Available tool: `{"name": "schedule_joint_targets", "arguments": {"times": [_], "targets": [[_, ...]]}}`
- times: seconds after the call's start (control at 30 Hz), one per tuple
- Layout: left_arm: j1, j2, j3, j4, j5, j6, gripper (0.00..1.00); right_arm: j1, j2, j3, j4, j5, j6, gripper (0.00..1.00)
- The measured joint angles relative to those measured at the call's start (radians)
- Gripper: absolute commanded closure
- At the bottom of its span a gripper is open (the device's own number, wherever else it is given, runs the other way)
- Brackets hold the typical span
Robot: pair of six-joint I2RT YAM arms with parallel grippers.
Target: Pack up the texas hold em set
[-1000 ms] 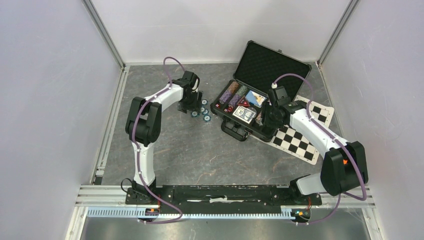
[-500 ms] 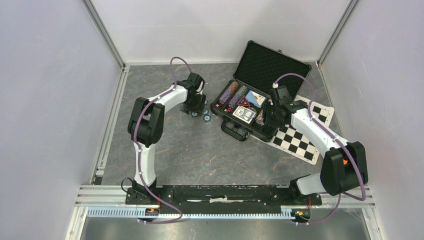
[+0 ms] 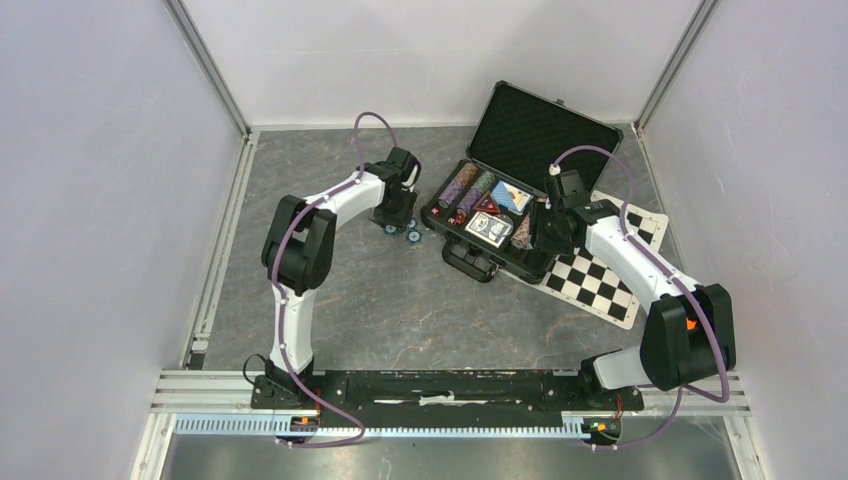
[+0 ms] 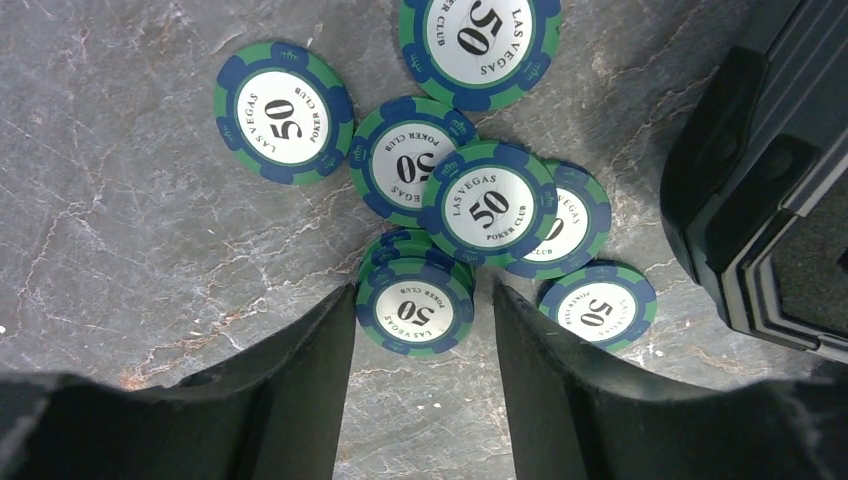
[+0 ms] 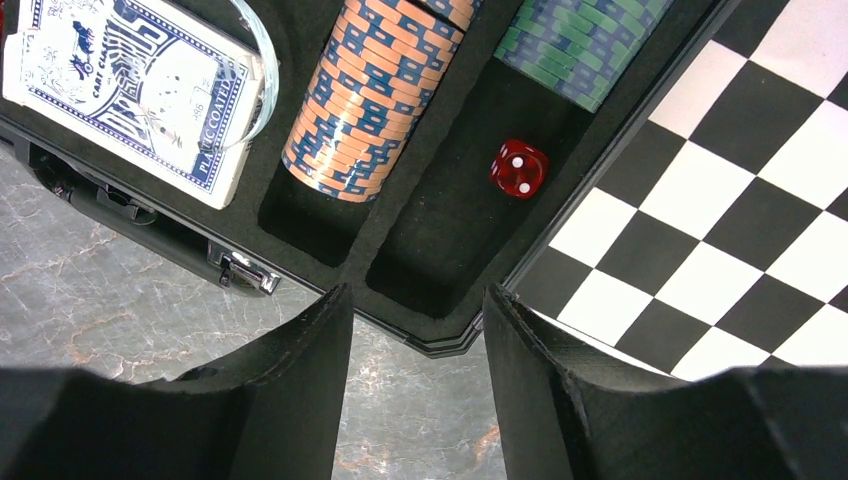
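The black case (image 3: pixel 535 130) lies open at the back right, with chip rows, card decks and dice in its foam. Several teal chips (image 3: pixel 411 233) lie loose on the floor to its left. My left gripper (image 3: pixel 398 218) is down over them. In the left wrist view a short stack of chips (image 4: pixel 415 305) stands between my open left gripper (image 4: pixel 422 310); the left finger is at its edge and a narrow gap remains on the right. My right gripper (image 5: pixel 418 305) hangs open and empty above the case's near corner (image 5: pixel 450 345), by a red die (image 5: pixel 518 168), orange-blue chips (image 5: pixel 375 90) and a blue card deck (image 5: pixel 130 90).
The checkered mat (image 3: pixel 600 280) lies under and to the right of the case. The case's corner (image 4: pixel 770 200) stands just right of the loose chips. Frame rails and walls close in the floor at the left, back and right.
My left gripper has moved right, over the loose chips, and its jaws have narrowed round the small stack. The right arm has barely moved.
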Motion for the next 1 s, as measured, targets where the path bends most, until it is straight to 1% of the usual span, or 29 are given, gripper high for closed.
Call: {"name": "schedule_joint_targets", "arguments": {"times": [0.17,0.4,0.57,0.63,0.67,0.7,0.77,0.83,0.9,0.97,1.0], "targets": [[-0.003,0.005,0.006,0.005,-0.011,0.002,0.45,-0.001,-0.001,0.0,0.0,-0.006,-0.006,0.44],[-0.003,0.037,0.055,-0.009,-0.031,0.002,0.44,-0.005,-0.009,0.0,0.0,-0.01,-0.006,0.45],[0.0,0.056,0.09,-0.032,-0.027,0.002,0.51,-0.006,-0.02,0.0,0.0,-0.01,-0.006,0.45],[0.0,0.057,0.09,-0.032,-0.021,0.002,0.52,-0.007,-0.024,0.0,0.0,-0.01,-0.006,0.45],[0.0,0.057,0.09,-0.032,-0.019,0.001,0.51,-0.008,-0.025,0.0,0.0,-0.01,-0.006,0.45],[0.0,0.057,0.09,-0.032,-0.019,0.002,0.48,-0.008,-0.026,0.0,0.0,-0.01,-0.006,0.45],[0.0,0.057,0.09,-0.032,-0.021,0.001,0.36,-0.011,-0.026,0.0,0.0,-0.014,-0.006,0.45],[0.001,0.057,0.09,-0.036,-0.029,0.002,0.3,-0.013,-0.026,0.0,0.0,-0.017,-0.006,0.45],[0.005,0.055,0.089,-0.039,-0.04,0.002,0.31,-0.013,-0.026,0.0,0.0,-0.021,-0.006,0.45],[0.009,0.052,0.087,-0.039,-0.037,-0.002,0.36,-0.013,-0.026,0.0,0.0,-0.024,-0.006,0.45],[0.009,0.051,0.085,-0.039,-0.037,-0.002,0.37,-0.013,-0.026,0.0,0.0,-0.025,-0.006,0.45]]}}
